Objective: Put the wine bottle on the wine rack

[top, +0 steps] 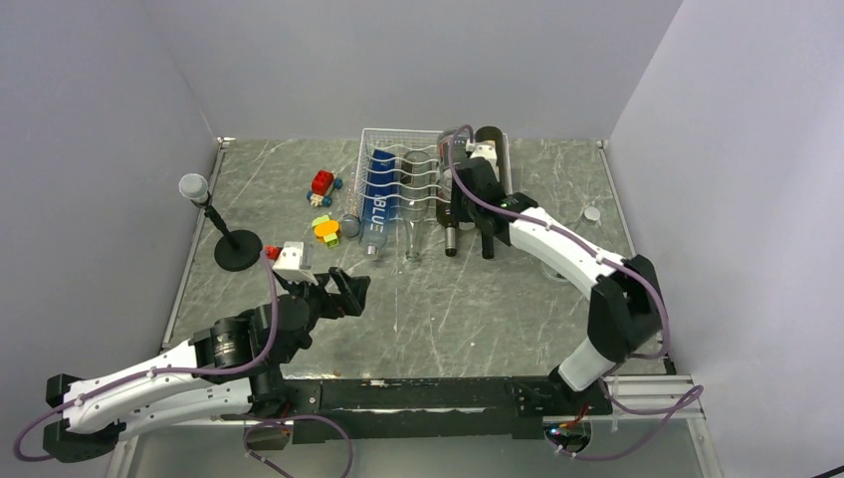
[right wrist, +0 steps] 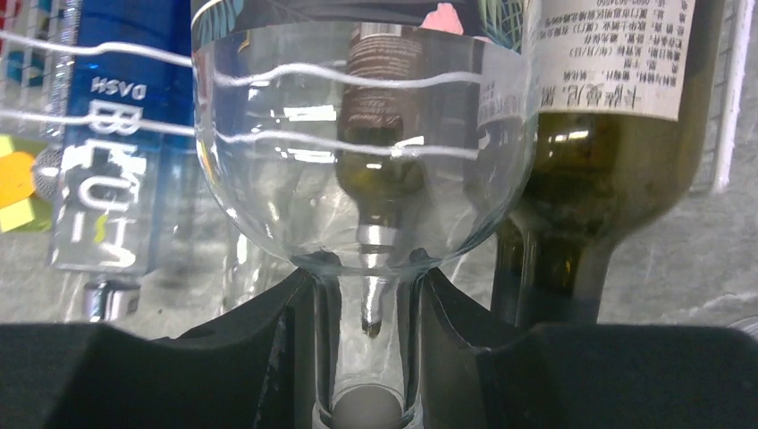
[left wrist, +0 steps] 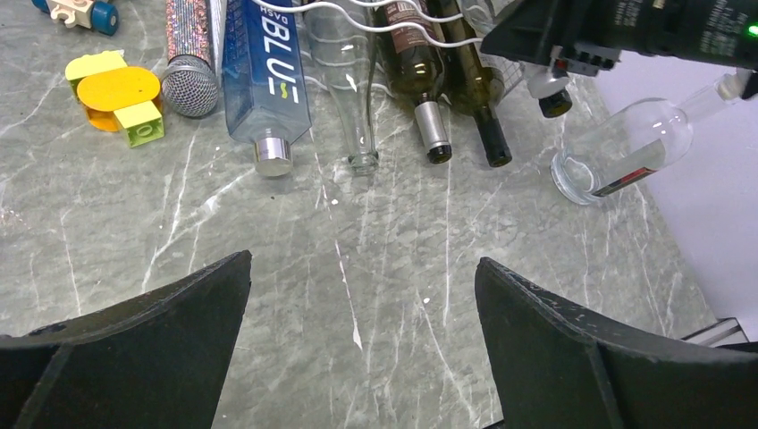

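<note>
My right gripper (right wrist: 368,357) is shut on the neck of a clear glass wine bottle (right wrist: 357,161). The bottle's round body with a dark patterned label points away from me, over the white wire wine rack (top: 370,139). From above, the right gripper (top: 478,184) hangs over the rack's right side and hides most of the held bottle. On the rack lie a brown bottle (left wrist: 413,54) and a green bottle (right wrist: 590,152). My left gripper (left wrist: 362,268) is open over bare table, well short of the rack (left wrist: 420,22).
A blue bottle (top: 381,199) and a clear bottle (left wrist: 349,80) also lie on the rack. Another clear bottle (left wrist: 626,143) stands on the table under the right arm. A microphone stand (top: 237,249), toy blocks (top: 325,229) and a white cap (top: 592,212) are nearby.
</note>
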